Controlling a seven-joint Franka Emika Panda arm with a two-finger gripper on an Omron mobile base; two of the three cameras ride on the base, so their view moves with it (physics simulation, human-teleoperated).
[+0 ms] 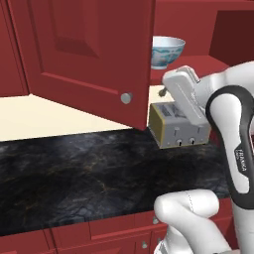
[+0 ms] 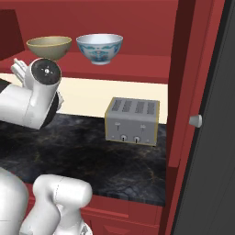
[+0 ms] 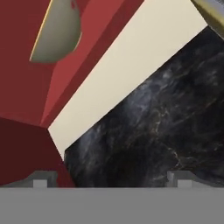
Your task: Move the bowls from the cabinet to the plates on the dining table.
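Bowls sit side by side on the lower shelf (image 2: 137,69) of the cabinet (image 1: 89,49), whose door stands swung out: the tan bowl (image 2: 49,47) to the left, the patterned bowl (image 2: 99,48) just beside it. Both look empty, and both rest upright. The end effector (image 3: 111,177) is released, fingers spread wide and holding nothing; it hangs low near the shelf edge, over the black desk (image 1: 74,173), with the tan bowl up and off to one side in the hand view. The step in hand looks like the reach for the tan bowl. To do it well, lift and level the hand to rim height, straddle one wall of the bowl with a finger inside and one outside, and keep clear of the door and the toaster (image 2: 132,120) below
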